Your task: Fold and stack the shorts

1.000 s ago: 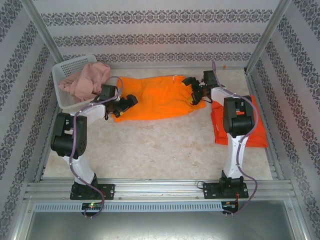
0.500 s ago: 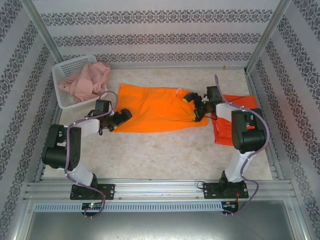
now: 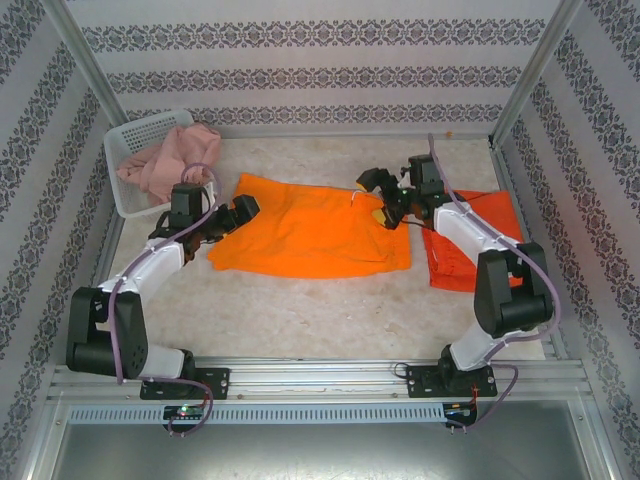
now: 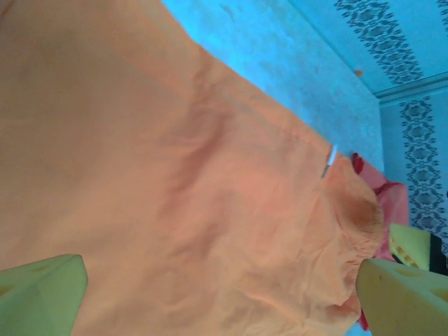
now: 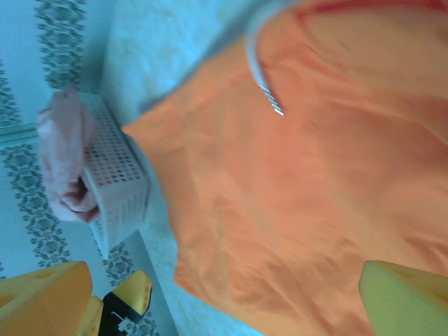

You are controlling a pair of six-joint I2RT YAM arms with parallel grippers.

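Pale marbled tabletop (image 3: 300, 300) carries your bright orange shorts (image 3: 310, 238) spread flat at its middle, and you have both claws released wide, left gripper (image 3: 238, 213) over the left edge, right gripper (image 3: 380, 198) over the drawstring end, likely so each can pinch an end for folding.

bright, even light with only faint shadows; both wrist views look soft, blurred and tinted blue.
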